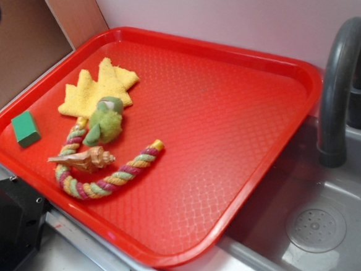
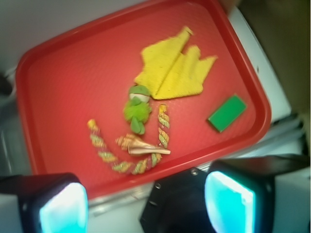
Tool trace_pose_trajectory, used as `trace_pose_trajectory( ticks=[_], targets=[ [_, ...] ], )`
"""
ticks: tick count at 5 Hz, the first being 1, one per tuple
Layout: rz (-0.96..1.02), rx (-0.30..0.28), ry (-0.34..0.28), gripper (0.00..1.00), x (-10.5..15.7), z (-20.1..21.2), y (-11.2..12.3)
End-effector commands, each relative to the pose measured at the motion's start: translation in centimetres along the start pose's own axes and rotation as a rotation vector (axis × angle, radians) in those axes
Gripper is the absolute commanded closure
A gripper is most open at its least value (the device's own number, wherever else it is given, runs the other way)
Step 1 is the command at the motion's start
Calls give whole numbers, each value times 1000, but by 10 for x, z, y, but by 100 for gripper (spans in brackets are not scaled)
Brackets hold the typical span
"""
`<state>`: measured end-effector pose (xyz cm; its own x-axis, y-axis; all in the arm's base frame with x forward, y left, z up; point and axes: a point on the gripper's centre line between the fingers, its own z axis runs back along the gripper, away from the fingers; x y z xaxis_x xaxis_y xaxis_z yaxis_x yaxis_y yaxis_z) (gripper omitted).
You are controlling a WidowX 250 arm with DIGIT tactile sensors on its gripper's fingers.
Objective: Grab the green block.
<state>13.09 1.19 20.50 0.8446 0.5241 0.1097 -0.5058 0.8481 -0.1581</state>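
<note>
The small dark-green rectangular block (image 1: 26,128) (image 2: 227,112) lies flat on the red textured plastic tray (image 1: 230,138) (image 2: 73,87), alone in the tray's near-left corner in the exterior view, apart from everything else on it. In the wrist view the gripper (image 2: 146,201) shows only as two dark fingers with pale, glowing pads (image 2: 229,200) at the bottom edge, spread wide and holding nothing. It hangs outside the tray's rim, and the block sits beyond the right-hand finger, well clear of it.

To the right of the block in the exterior view lies a crumpled yellow cloth (image 1: 98,88) (image 2: 172,68). A fuzzy light-green plush toy (image 1: 104,123) (image 2: 137,109) touches the cloth's near edge. A multicoloured twisted rope (image 1: 103,175) (image 2: 129,150) curves around a tan spiral seashell (image 1: 83,158) (image 2: 141,145). Right of the tray is a grey sink (image 1: 335,218) with a dark curved faucet (image 1: 336,81).

No brand, label or writing can be read anywhere.
</note>
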Motion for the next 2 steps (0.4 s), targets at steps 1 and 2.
trace_pose_trajectory(
  ticks=[1,2],
  targets=[
    [470,89,-143,0,14,-63,32],
    [543,59,-181,0,20,-89,48]
  ],
)
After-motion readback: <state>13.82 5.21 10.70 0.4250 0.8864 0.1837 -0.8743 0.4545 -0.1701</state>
